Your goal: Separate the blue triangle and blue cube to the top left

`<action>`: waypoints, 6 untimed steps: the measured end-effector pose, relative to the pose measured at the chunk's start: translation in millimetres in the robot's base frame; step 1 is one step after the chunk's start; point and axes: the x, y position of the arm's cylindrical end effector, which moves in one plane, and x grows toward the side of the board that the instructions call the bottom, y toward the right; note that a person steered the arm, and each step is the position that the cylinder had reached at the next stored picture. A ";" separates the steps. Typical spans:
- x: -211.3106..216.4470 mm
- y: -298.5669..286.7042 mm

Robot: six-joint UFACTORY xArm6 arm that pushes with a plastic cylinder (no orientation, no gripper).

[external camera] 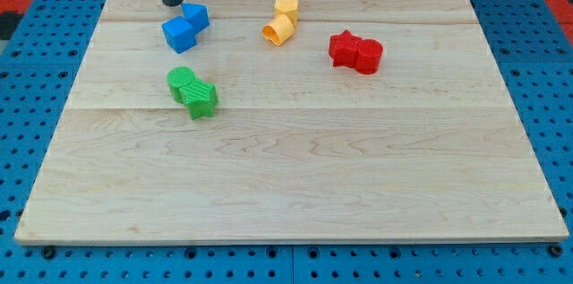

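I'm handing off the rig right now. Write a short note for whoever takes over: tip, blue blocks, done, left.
My tip is at the board's top left, just above the two blue blocks, close to or touching them.
Blue cube and blue triangle sit pressed together, the triangle to the upper right of the cube.
Done: both are in the top-left area.
Left: they are not yet separated; push them apart.
The green pair, yellow pair and red pair lie clear of them.
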 end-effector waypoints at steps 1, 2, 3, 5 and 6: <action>-1.9 0.0; 4.1 25.4; 24.9 42.8; 44.0 12.7; 60.3 30.4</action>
